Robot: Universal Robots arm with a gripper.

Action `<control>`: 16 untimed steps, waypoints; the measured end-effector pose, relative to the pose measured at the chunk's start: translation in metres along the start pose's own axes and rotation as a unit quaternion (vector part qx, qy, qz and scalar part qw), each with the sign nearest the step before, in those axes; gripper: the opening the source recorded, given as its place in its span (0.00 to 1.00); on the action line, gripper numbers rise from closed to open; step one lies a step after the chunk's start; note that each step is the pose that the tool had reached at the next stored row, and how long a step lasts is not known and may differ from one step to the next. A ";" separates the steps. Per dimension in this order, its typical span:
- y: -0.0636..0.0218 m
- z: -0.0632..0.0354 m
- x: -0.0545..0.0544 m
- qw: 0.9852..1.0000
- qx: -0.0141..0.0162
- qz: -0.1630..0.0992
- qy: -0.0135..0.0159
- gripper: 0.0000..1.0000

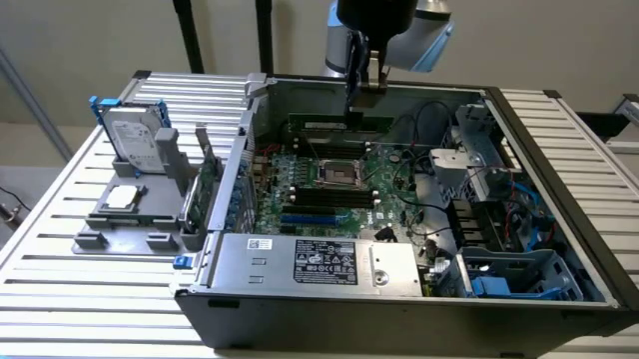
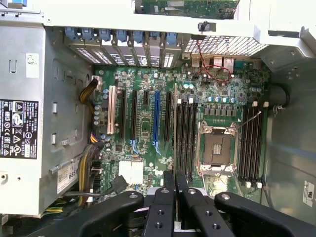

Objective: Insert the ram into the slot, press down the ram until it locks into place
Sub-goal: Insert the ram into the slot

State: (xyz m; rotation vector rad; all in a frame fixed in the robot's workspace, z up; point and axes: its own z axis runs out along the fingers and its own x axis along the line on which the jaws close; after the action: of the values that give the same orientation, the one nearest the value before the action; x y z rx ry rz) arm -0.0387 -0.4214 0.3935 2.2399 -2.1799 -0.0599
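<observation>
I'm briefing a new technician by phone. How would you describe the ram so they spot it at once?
Start at the open computer case and its green motherboard. Beyond the CPU socket, near the far wall, the ram sits just under the gripper. It is a long, thin green stick, whereas the slots are black.

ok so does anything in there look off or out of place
Nothing looks damaged or spilled. The CPU socket looks empty, and a hard drive and an expansion card stand outside the case on a gray fixture. The ram is in the tool, above the motherboard, not in a slot.
</observation>
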 end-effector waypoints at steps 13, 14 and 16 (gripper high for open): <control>-0.0091 0.0235 -0.004 1.000 -0.001 0.020 -0.001 0.13; -0.0098 0.0254 -0.004 1.000 -0.001 0.020 -0.001 0.13; -0.0110 0.0290 -0.004 1.000 -0.001 0.020 -0.001 0.13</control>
State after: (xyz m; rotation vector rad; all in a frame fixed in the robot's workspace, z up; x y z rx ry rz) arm -0.0289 -0.4165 0.3642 2.1944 -2.2245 -0.0632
